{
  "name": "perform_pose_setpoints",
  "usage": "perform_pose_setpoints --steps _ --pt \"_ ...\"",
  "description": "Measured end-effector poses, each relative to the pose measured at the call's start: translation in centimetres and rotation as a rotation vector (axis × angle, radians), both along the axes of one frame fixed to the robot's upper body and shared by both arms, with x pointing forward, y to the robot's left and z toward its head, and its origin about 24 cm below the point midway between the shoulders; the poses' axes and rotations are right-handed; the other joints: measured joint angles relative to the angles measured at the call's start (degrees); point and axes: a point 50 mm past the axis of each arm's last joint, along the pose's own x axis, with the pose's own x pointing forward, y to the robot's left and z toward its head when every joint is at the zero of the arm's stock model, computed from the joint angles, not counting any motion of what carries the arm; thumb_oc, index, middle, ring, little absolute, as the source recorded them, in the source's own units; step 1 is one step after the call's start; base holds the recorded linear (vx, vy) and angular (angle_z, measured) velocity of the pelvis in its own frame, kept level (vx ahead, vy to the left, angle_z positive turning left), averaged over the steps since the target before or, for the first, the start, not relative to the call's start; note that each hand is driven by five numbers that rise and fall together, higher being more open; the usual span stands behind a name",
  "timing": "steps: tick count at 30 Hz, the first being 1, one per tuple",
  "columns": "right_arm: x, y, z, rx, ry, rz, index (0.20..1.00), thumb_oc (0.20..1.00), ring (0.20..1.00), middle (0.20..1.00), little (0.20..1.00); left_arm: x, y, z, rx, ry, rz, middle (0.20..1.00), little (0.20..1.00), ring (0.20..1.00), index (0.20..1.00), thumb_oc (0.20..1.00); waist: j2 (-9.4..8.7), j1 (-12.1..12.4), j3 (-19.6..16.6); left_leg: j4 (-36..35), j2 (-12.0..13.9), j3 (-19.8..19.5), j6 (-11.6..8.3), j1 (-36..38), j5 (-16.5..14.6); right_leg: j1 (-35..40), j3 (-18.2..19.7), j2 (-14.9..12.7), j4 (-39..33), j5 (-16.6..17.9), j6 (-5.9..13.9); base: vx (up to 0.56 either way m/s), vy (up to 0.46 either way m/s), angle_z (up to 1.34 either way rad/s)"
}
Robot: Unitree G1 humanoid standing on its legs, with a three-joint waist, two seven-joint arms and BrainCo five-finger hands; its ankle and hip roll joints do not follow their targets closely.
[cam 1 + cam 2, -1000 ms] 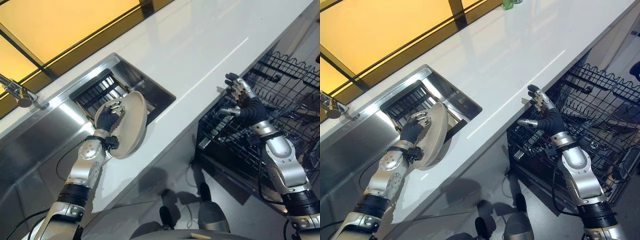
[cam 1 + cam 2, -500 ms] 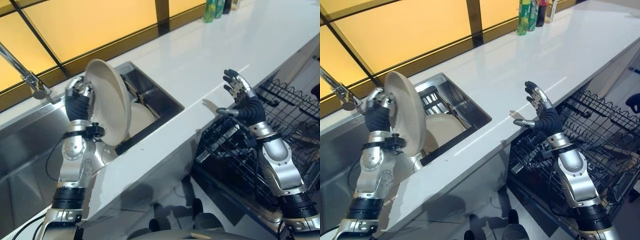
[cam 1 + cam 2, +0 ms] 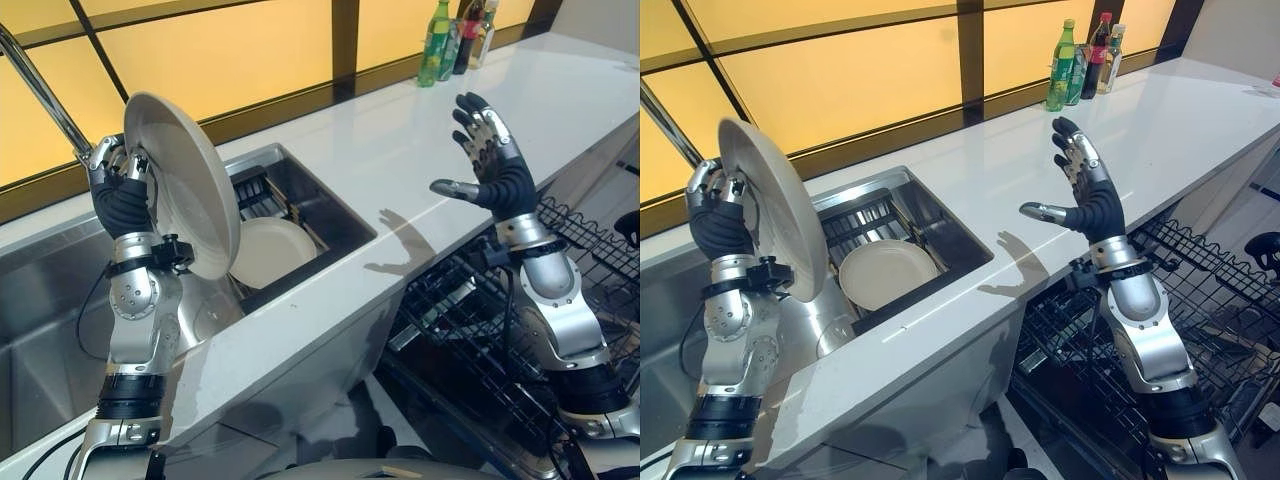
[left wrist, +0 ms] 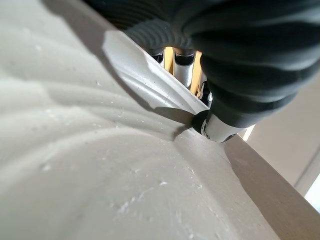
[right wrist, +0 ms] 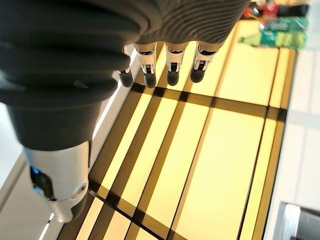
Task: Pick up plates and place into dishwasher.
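Left hand [image 3: 120, 195]: pinching the rim of a beige plate [image 3: 185, 190], held on edge above the sink [image 3: 940, 225] (a second plate [image 3: 885, 272] lies inside).
Right hand [image 3: 1090, 200]: fingers spread, raised over the desk [image 3: 440, 140], above the dishwasher rack [image 3: 1210, 310].

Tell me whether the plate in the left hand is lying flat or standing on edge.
On edge. The left hand grips the plate by its rim, held upright above the sink, its face turned sideways.

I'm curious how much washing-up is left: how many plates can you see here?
2. One plate is held up on edge in the left hand, above the sink. Another plate lies in the sink. More may be hidden beneath it or behind the raised one.
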Motion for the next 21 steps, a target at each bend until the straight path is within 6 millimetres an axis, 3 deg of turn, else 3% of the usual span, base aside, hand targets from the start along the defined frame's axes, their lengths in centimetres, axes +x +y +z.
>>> perform_pose_setpoints --steps 9,21 --pt "0.4 5.8 -2.0 0.02 0.233 0.233 1.0 1.0 1.0 1.0 1.0 1.0 -2.5 2.9 0.247 -0.124 0.13 0.2 0.2 0.2 0.2 0.2 -0.68 1.11 -1.44 0.27 0.02 -0.46 -0.06 0.09 -0.01 0.36 -0.54 0.01 0.05 -0.25 0.05 0.0 -0.015 0.02" --pt "-0.4 10.3 -4.8 0.093 0.423 0.391 1.0 1.0 1.0 1.0 1.0 1.6 -3.8 1.8 0.347 -0.198 0.362 0.2 0.2 0.2 0.2 0.2 -1.29 0.9 -3.77 0.29 0.18 0.17 -0.12 0.95 -0.04 0.53 -0.02 0.19 0.0 -0.28 0.0 0.0 -0.009 -0.02"
